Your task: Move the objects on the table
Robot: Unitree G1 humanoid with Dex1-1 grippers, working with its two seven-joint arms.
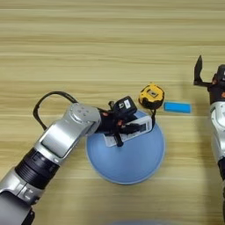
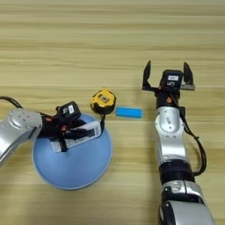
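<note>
I see the white remote control [image 2: 75, 134] lying on the round blue plate [image 1: 132, 162], pinched by my left gripper [image 1: 127, 129]. Tape measure [image 1: 151, 96] and blue bar [image 1: 177, 107] sit just beyond. Right gripper [image 2: 167, 75] rests apart, fingers spread.

My left gripper [image 2: 72, 134] clasps the white remote control [image 2: 77, 134] over the blue plate [image 2: 83, 169]. Just beyond the plate's rim sit the tape measure [image 2: 103, 101] and blue bar [image 2: 128, 112]. My right gripper [image 2: 167, 74] hovers spread apart, right of the plate.
</note>
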